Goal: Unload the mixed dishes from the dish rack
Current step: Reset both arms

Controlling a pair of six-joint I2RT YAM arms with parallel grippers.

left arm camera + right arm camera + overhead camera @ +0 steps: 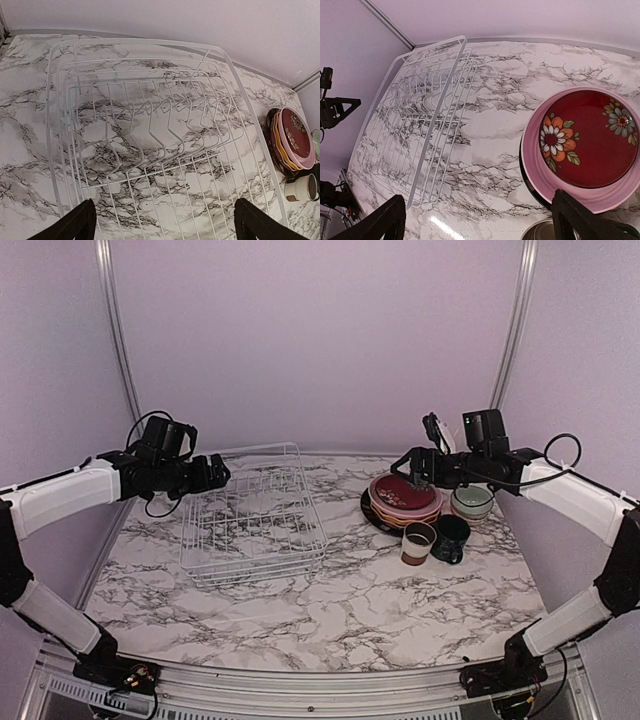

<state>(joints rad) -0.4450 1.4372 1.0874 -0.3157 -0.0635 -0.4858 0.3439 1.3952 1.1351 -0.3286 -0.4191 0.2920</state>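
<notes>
The white wire dish rack (252, 512), just ahead of and below the left hand (218, 472), holds no dishes, so the unloading looks finished. The stack of plates (400, 512) sits on the tabletop (350, 610) directly under the right hand (413, 466), floral red plate (590, 137) on top, with the pale green bowl (471, 502) beneath its wrist and the dark green mug (451, 537) and white-and-brown cup (417, 541) on its near side. Both hands have their fingers apart and hold nothing, so the next move likely calls only for lifting the right hand clear without nudging the stack.

- Marbled bench (330, 610)
- White wire dish rack (252, 512), left of centre
- Stack of plates (405, 502), right of centre
- Pale green bowl (471, 502), just right of the stack
- White-and-brown cup (417, 542) and dark green mug (451, 537), near side of the stack
</notes>
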